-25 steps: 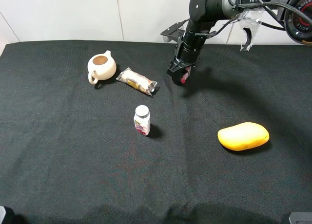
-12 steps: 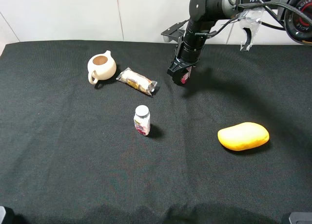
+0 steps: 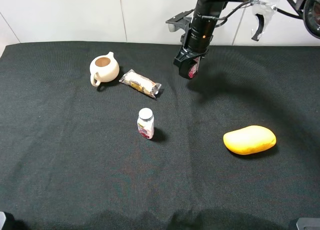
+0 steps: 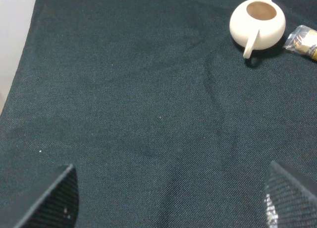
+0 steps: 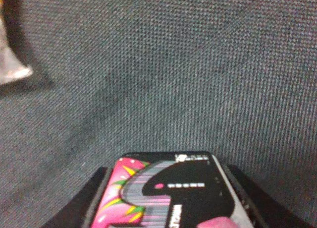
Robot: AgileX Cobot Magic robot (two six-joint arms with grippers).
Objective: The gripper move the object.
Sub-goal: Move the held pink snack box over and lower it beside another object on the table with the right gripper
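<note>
- The object [image 3: 193, 68], a small black tin with pink-red markings, is clenched between the jaws of the right end effector [image 3: 189, 70]. The wrist view shows its printed face filling the gap.
- It appears to hang just clear of the bench [image 3: 60, 160], with its shadow on the cloth off to one side.
- The tin looks rigid, light and smooth-sided. It should bear a firm squeeze, but it could twist or slip if pinched near a corner, so a hold across the mid-body seems safest.
- Nearest this end effector, toward the left arm's side, lies a wrapped snack [image 3: 141, 83], with a cream teapot [image 3: 104, 68] beyond it.
- A small bottle [image 3: 145, 123] and a yellow lump [image 3: 249, 139] stand well apart from it, closer to the robot.
- The left end effector [image 4: 171, 200] hangs released, jaws wide, over bare cloth.
</note>
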